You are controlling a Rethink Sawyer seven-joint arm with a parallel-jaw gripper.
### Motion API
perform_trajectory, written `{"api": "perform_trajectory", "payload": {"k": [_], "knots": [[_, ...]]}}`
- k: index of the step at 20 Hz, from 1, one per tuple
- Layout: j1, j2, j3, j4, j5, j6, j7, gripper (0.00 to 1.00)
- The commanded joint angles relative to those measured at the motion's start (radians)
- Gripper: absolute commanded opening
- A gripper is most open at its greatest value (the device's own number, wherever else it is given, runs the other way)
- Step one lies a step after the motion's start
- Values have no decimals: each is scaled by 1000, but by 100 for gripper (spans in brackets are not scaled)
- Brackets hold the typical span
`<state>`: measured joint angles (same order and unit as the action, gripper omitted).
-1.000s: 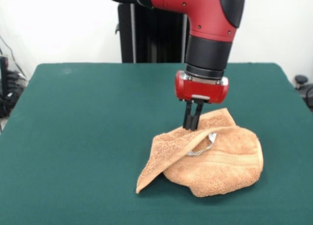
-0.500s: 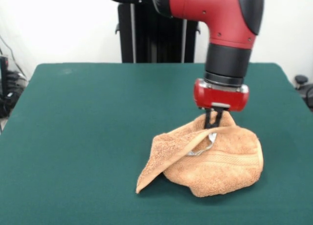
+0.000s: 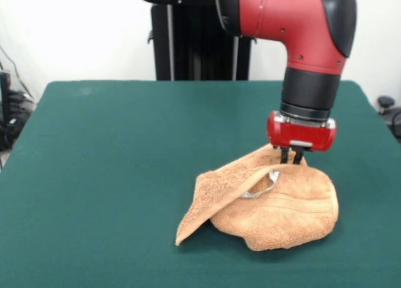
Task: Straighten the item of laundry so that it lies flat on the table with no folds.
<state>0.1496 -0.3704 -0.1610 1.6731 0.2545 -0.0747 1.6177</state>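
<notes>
The orange-tan towel (image 3: 276, 206) lies crumpled on the dark green table (image 3: 113, 150), right of centre and near the front edge. One flap is folded over towards the left, and the small white-grey label (image 3: 268, 183) shows under it. My gripper (image 3: 292, 158) hangs at a slant at the towel's upper right. Its fingers stand close together, poked in behind the raised top edge of the folded flap. The fingertips are partly sunk in the cloth.
The black pedestal (image 3: 194, 44) stands behind the table's far edge. Cables and dark gear lie beyond the table's left edge (image 3: 9, 113), and a small dark object (image 3: 387, 103) sits off the right edge.
My gripper has moved to the right along the towel's top edge, and the arm with it. The flap's upper edge lies almost as before. The rest of the towel has barely shifted.
</notes>
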Motion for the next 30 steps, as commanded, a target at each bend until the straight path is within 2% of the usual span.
{"api": "perform_trajectory", "payload": {"k": [1,7,15,20,27,30], "knots": [[-14,57,101,-34,46,-15,230,0],[-1,89,104,-63,72,-35,246,0],[68,152,83,-85,175,-24,275,0],[78,189,100,-76,217,-49,286,0],[109,147,121,34,266,-55,341,0],[146,122,124,96,317,-58,387,0]]}}
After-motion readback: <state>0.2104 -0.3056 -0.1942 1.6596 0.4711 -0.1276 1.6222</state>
